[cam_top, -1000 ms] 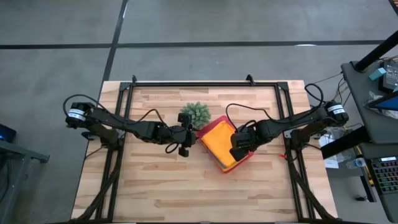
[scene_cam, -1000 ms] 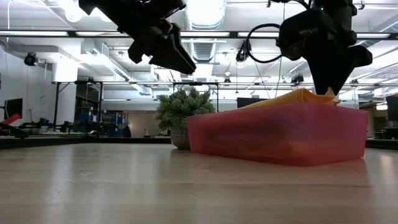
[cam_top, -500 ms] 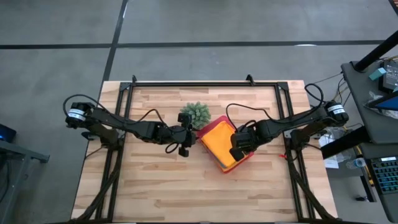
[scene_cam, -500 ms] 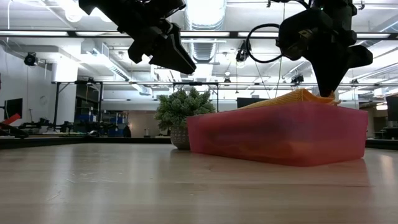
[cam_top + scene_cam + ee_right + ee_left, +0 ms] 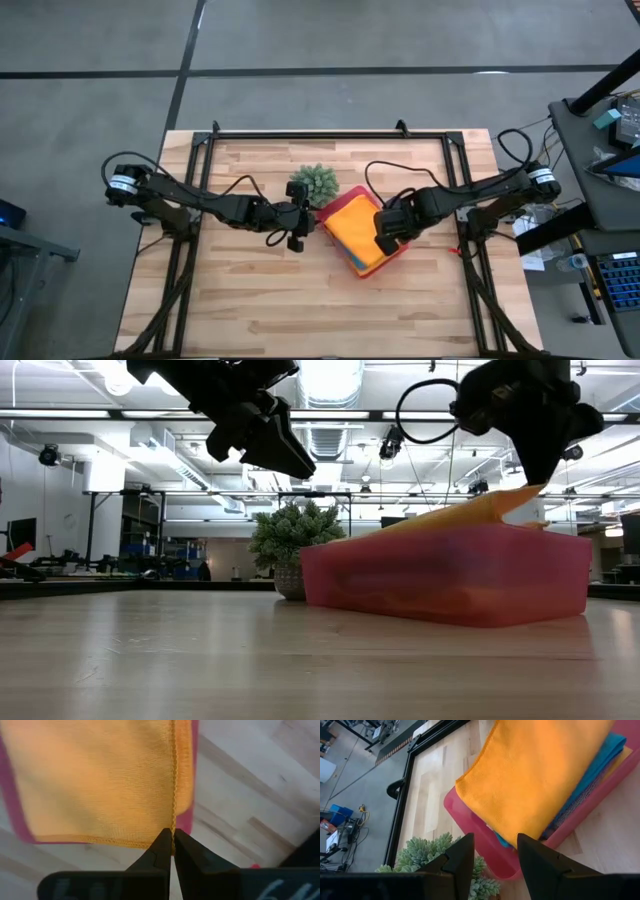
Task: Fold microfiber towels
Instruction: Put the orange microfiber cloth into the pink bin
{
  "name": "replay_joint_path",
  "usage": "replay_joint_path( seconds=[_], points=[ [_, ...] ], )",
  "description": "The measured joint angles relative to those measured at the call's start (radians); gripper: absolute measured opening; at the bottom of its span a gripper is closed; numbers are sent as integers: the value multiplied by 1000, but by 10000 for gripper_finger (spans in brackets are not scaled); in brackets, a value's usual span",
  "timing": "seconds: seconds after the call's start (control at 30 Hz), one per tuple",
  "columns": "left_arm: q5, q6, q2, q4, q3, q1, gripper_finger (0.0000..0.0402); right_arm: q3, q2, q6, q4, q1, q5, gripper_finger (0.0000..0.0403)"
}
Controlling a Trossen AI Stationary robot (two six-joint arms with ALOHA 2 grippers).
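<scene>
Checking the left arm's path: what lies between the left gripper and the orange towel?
In the high view, only the pink tray's rim and a strip of table lie between the open left gripper and the orange towel. The plant stands aside.

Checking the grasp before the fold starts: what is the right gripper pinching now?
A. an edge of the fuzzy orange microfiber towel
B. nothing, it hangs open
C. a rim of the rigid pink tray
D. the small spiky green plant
A: the right gripper is shut on the hem of the fuzzy orange microfiber towel, lifting that edge above the pink tray.
</scene>
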State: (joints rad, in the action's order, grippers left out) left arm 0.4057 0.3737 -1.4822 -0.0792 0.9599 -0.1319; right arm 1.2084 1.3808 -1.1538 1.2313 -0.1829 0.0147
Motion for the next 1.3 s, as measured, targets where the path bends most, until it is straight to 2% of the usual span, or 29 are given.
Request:
replay_joint_path(
  seconds=[0.17,0.43,0.77,1.13,1.3],
  points=[
    [0,0,0,1,-1,0,135,-3,1,6,64,0,-29,9],
    [0,0,-2,2,-1,0,135,-26,18,19,28,0,-76,9],
    [-7,0,-2,3,-1,0,135,-50,56,38,12,0,-81,12],
    [-8,0,-2,3,-1,0,135,-50,51,37,57,7,-63,110],
    [-12,-1,-2,3,-2,0,135,-28,46,36,110,7,-60,138]
  ],
)
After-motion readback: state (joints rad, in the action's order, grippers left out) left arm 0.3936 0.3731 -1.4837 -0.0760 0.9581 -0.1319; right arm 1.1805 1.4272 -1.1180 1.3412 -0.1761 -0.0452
